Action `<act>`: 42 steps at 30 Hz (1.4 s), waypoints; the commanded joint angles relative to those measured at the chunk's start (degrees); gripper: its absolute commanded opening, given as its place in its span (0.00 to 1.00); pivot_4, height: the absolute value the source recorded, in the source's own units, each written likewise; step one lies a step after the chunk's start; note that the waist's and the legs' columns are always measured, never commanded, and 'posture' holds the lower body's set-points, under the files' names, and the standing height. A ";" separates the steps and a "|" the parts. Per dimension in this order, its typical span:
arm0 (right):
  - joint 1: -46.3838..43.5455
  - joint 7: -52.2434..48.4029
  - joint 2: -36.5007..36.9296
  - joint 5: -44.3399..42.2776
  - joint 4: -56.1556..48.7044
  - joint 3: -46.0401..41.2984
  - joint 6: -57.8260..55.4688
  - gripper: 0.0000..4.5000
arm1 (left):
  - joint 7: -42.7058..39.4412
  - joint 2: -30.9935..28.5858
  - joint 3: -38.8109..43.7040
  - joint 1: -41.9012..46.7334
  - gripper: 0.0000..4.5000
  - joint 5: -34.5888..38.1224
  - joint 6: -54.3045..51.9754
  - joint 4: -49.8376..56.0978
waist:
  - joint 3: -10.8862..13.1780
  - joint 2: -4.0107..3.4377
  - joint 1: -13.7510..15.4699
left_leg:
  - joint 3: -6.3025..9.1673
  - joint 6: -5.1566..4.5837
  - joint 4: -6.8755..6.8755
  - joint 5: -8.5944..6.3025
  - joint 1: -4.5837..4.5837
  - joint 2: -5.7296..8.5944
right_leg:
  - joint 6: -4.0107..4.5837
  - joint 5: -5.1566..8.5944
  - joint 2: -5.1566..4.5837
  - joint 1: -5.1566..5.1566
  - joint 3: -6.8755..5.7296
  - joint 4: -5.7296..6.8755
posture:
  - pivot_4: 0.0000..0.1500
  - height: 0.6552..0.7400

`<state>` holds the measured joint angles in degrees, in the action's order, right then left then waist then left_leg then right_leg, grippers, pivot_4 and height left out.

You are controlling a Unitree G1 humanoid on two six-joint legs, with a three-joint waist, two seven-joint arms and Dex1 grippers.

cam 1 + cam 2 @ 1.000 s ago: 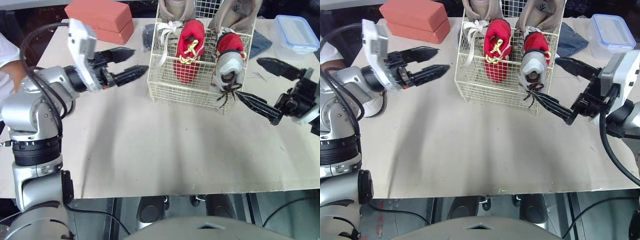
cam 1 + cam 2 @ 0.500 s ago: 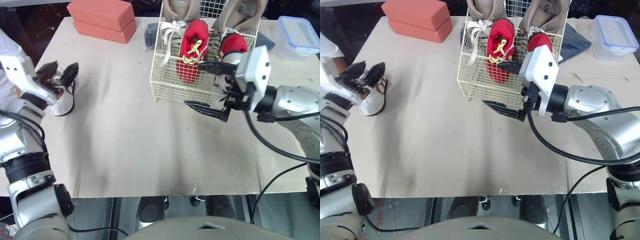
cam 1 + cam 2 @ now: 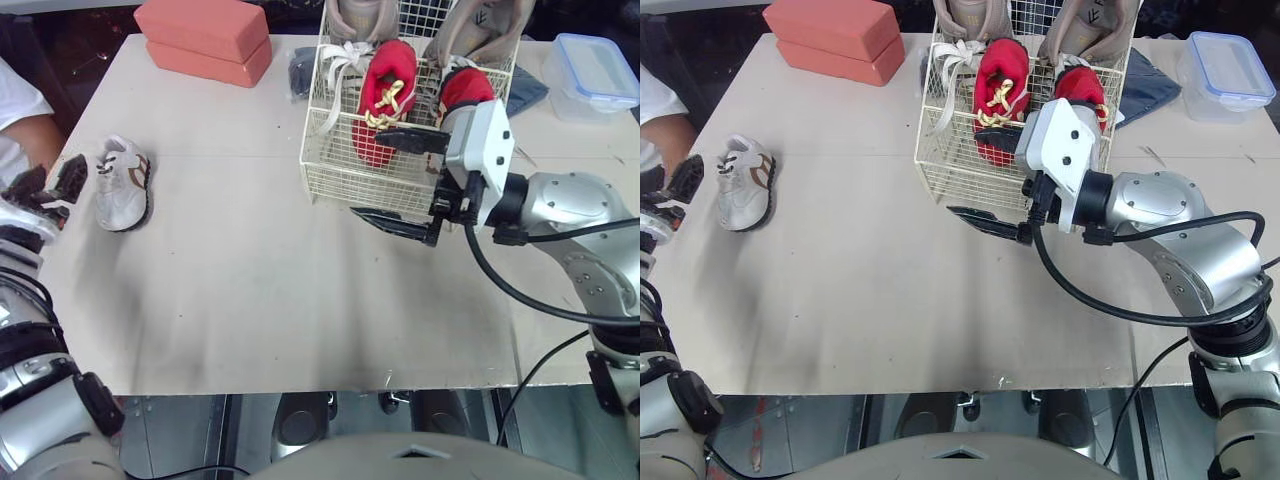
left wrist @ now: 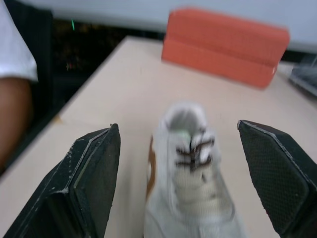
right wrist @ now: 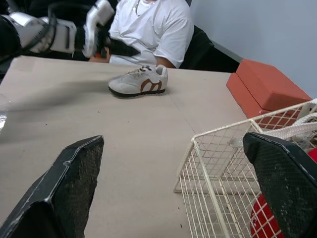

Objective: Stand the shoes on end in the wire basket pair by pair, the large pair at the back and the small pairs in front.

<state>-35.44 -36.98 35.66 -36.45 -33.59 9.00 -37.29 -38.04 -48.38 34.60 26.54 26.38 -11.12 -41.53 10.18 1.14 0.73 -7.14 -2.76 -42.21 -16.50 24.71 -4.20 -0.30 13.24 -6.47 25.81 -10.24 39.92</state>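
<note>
The white shoe (image 3: 122, 183) lies on its sole at the left of the surface (image 3: 250, 290), well apart from the basket (image 3: 340, 185), where grey shoes (image 3: 350, 15) stand behind red ones (image 3: 385, 100). The left gripper (image 3: 48, 182) hovers just beside it with fingers spread, likely to take it, while the right gripper (image 3: 368, 175), fingers also apart and empty, waits at the basket's front. The left wrist view shows the shoe lined up between the fingers, and the right wrist view shows a person (image 5: 153, 25) seated beyond it.
</note>
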 commanded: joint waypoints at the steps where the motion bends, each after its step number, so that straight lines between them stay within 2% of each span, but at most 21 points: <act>1: -1.07 -0.02 -0.52 0.49 -1.58 -1.68 0.48 0.99 | -2.10 -2.83 -2.74 4.81 0.92 -2.24 -0.68 -8.98 | -0.02 0.03 -0.03 | -0.01 0.00 0.00 0.00 0.00 0.00 | 0.00 0.00 0.01 0.00 -0.01 0.00 | 1.00 0.36; 7: -1.78 -0.34 -1.05 1.64 -1.21 -1.53 0.54 0.99 | -4.17 -6.08 -3.58 13.22 0.92 -3.17 -3.62 -25.00 | -0.06 0.22 -0.77 | -0.11 0.00 0.01 0.00 0.04 -0.01 | 0.00 0.00 0.05 0.13 0.03 0.02 | 1.00 0.36; 10: -2.09 -0.29 -1.29 2.04 -1.15 -1.64 0.50 1.00 | -5.98 -6.75 -4.17 14.93 0.74 -3.73 -3.65 -27.46 | -0.06 0.23 -1.36 | -0.13 0.00 0.01 0.00 0.03 -0.01 | -0.02 0.01 0.04 0.14 0.06 0.04 | 1.00 0.36; 12: -2.07 -0.23 -1.40 2.27 -1.17 -1.81 0.45 1.00 | -6.63 -6.82 -4.16 15.53 0.50 -3.73 -3.03 -27.88 | -0.06 0.23 -1.41 | -0.12 0.00 0.01 0.00 0.03 -0.02 | -0.01 0.01 0.04 0.15 0.06 0.06 | 1.00 0.36; 15: -1.88 -0.13 -1.56 2.69 -1.14 -1.80 0.53 1.00 | -7.22 -5.99 -3.83 15.10 0.22 -3.54 -1.23 -26.99 | -0.06 0.23 -1.35 | -0.12 0.00 0.00 0.00 0.04 -0.02 | -0.01 0.00 0.02 0.15 0.05 0.06 | 1.00 0.36; 17: -1.69 -0.16 -1.69 2.83 -1.15 -1.83 0.62 1.00 | -7.93 -5.09 -3.15 14.55 0.09 -2.76 0.58 -25.50 | -0.06 0.24 -1.34 | -0.11 0.00 -0.01 0.00 0.06 -0.01 | 0.00 0.00 0.00 0.15 0.05 0.06 | 1.00 0.36; 18: -1.61 -0.21 -1.74 2.88 -1.16 -1.87 0.65 1.00 | -8.15 -4.77 -2.76 14.36 0.06 -2.38 1.26 -25.04 | -0.06 0.24 -1.37 | -0.12 0.00 -0.01 0.00 0.06 -0.01 | 0.00 0.00 0.00 0.15 0.05 0.06 | 1.00 0.36; 21: -1.28 -0.38 -2.03 3.01 -0.74 -2.19 0.96 1.00 | -11.47 -2.57 1.17 12.72 0.05 1.02 10.02 -19.64 | -0.05 0.26 -1.54 | -0.12 0.00 -0.01 0.00 0.06 -0.01 | 0.01 0.00 0.00 0.16 0.05 0.07 | 1.00 0.36; 23: -1.03 -0.11 -2.67 2.37 -0.43 -2.78 0.76 1.00 | -14.26 0.03 3.95 10.78 0.05 4.24 14.96 -12.43 | -0.03 0.33 -1.58 | -0.12 0.00 -0.01 0.00 0.08 -0.03 | 0.01 -0.01 0.00 0.17 0.07 0.06 | 1.00 0.36; 26: -1.24 1.94 -5.59 -0.63 0.10 -4.62 -0.96 1.00 | -16.27 6.90 6.42 6.67 0.05 12.12 14.28 7.62 | -0.04 0.36 -1.58 | -0.12 0.01 -0.01 0.00 0.08 -0.02 | 0.03 -0.02 -0.04 0.16 0.12 0.04 | 1.00 0.36; 31: -3.25 6.85 -11.51 -4.77 2.91 -7.54 -3.94 1.00 | -10.21 16.70 0.24 0.63 0.05 18.08 8.43 37.28 | -0.05 0.37 -1.47 | -0.07 0.00 -0.01 0.00 -0.01 0.03 | 0.03 -0.03 -0.10 0.01 0.20 0.06 | 1.00 0.36; 33: -4.36 8.76 -13.85 -6.90 4.09 -8.73 -5.43 1.00 | -7.86 19.19 -2.96 -0.29 0.05 19.14 6.29 44.59 | -0.05 0.37 -1.19 | -0.02 0.00 -0.03 0.01 -0.02 0.04 | 0.03 -0.03 -0.11 -0.05 0.18 0.08 | 1.00 0.36; 37: -6.65 12.56 -18.50 -12.95 5.89 -10.85 -8.79 1.00 | -3.98 23.42 -10.16 0.15 0.05 17.98 4.64 53.39 | -0.05 0.37 -1.43 | 0.06 0.00 -0.06 0.01 -0.04 0.04 | 0.04 -0.03 -0.05 -0.09 0.14 0.08 | 1.00 0.36; 42: -7.42 16.17 -22.76 -16.80 7.76 -11.37 -10.80 1.00 | -0.52 28.82 -19.64 0.79 0.05 15.23 3.82 58.83 | -0.05 0.35 -1.41 | 0.03 0.00 -0.03 0.01 -0.03 0.06 | 0.05 -0.04 0.01 -0.08 0.14 0.05 | 1.00 0.36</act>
<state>-41.77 -22.21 13.61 -51.80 -25.72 -1.06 -47.92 -40.18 -20.42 16.99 26.24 42.14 -7.30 13.73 10.13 1.49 -0.69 -7.11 -2.76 -42.24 -16.49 24.68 -4.14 -0.25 13.20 -6.46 25.73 -10.10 39.97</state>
